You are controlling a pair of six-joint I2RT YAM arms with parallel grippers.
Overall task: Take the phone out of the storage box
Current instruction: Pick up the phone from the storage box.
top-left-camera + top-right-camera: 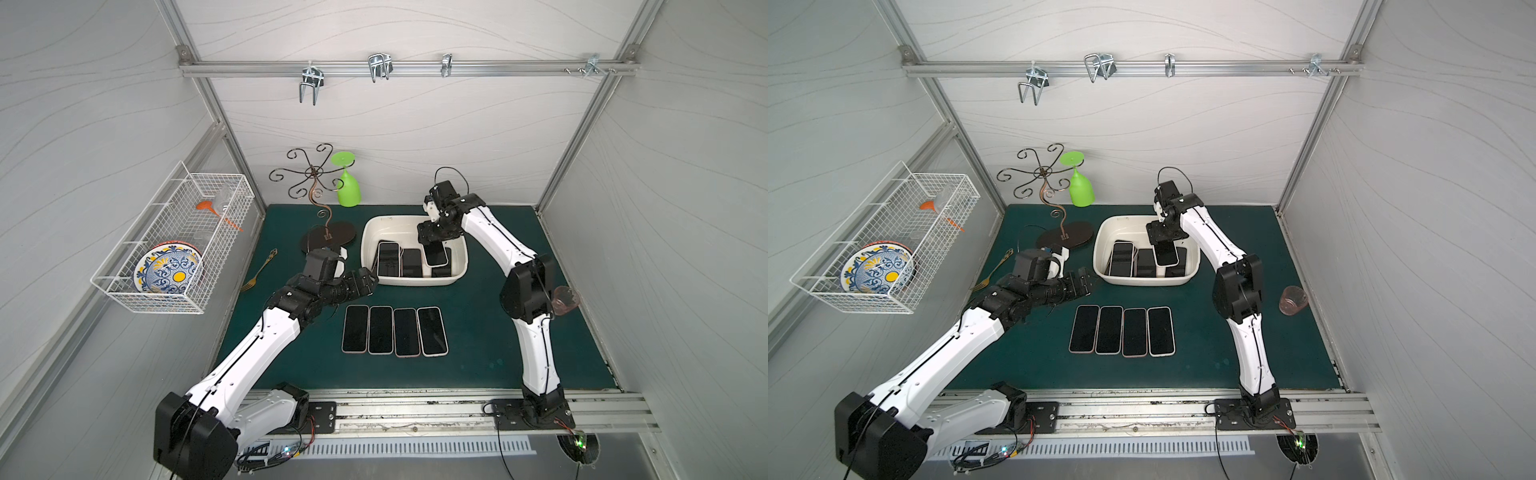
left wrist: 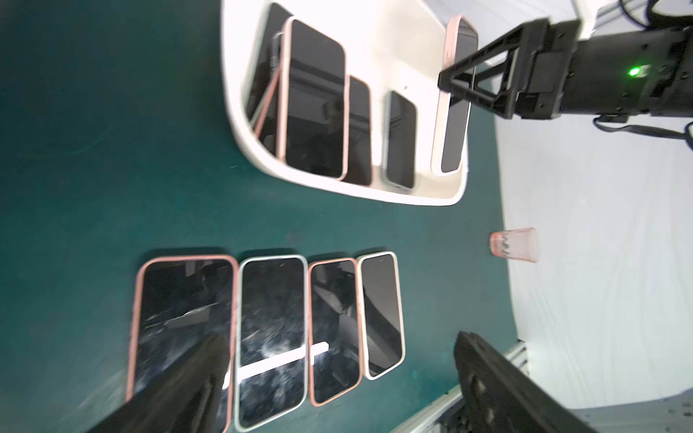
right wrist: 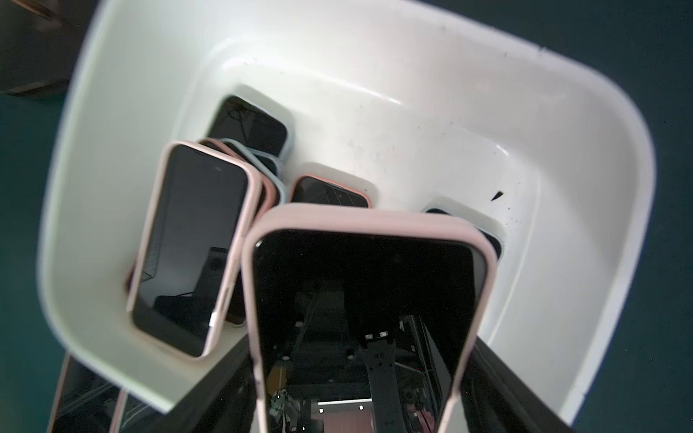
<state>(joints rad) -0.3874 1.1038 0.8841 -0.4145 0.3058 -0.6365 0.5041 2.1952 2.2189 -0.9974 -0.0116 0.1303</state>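
The storage box (image 1: 415,283) (image 1: 1146,281) is a cream-white tub at the back middle of the green mat. Several dark-screened phones lie inside it. My right gripper (image 1: 432,240) (image 1: 1160,237) (image 3: 360,375) reaches into the tub from behind and is shut on the long edges of a pink-cased phone (image 1: 436,254) (image 1: 1166,253) (image 2: 455,112) (image 3: 367,300). That phone is tilted, raised over the others and still above the tub. My left gripper (image 1: 365,283) (image 1: 1084,283) (image 2: 341,337) hangs open and empty just left of the tub's front corner.
Several phones (image 1: 395,330) lie in a row on the mat in front of the tub. A pink cup (image 1: 565,301) sits by the right arm. A fork (image 1: 259,270), a metal stand (image 1: 328,241) and a green glass (image 1: 348,187) are at back left. A wire basket (image 1: 174,241) hangs on the left wall.
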